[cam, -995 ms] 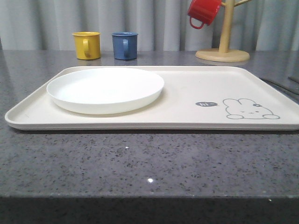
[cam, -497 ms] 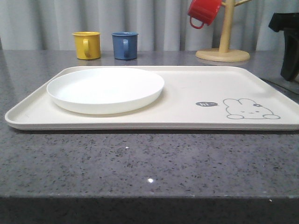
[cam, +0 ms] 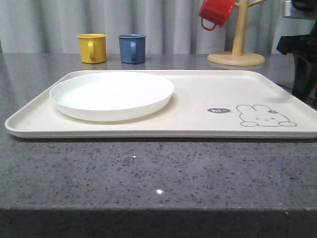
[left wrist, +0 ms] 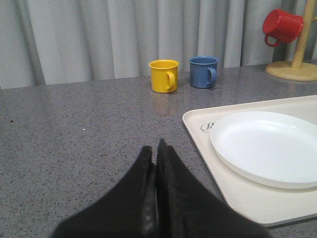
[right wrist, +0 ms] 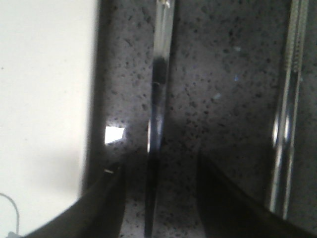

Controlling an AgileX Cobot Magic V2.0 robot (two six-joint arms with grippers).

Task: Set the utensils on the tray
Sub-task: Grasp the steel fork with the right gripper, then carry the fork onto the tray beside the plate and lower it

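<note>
**Utensils off the tray, plate on it**

Utensils first, front view: none can be made out on the cream tray point(cam: 198, 106), which is laid across the speckled grey countertop point(cam: 148, 173). A round white plate point(cam: 111, 94) is sat on the tray's left half, and the grey rabbit drawing point(cam: 265, 115) with its "hi" bubble point(cam: 219, 110) is printed toward the right front corner. Behind the tray, a yellow mug point(cam: 92, 47) and a blue mug point(cam: 132, 48) are parked side by side, and a red mug point(cam: 216, 12) is hung on the wooden mug stand point(cam: 237, 52) further right. A dark chunk of the right arm point(cam: 301, 59) is seen at the right edge, just past the tray's rim; its fingers can't be made out from here.

Left wrist view: the left gripper point(left wrist: 154, 153) is held over bare countertop well beside the tray, with its two black fingers pressed together and nothing between them. The plate, both mugs and the red mug on the stand are picked up in the background too.

Right wrist view (pretty blurry): the right gripper point(right wrist: 158, 186) is spread apart, low over the counter right next to the tray's edge. A slim shiny metal utensil handle point(right wrist: 159, 89) is lying on the counter, lined up in the gap between the two fingers, though whether it's touched can't be told. A second metal piece point(right wrist: 287, 104), also slim, is lying off to the side. Which utensil is which can't be told.
</note>
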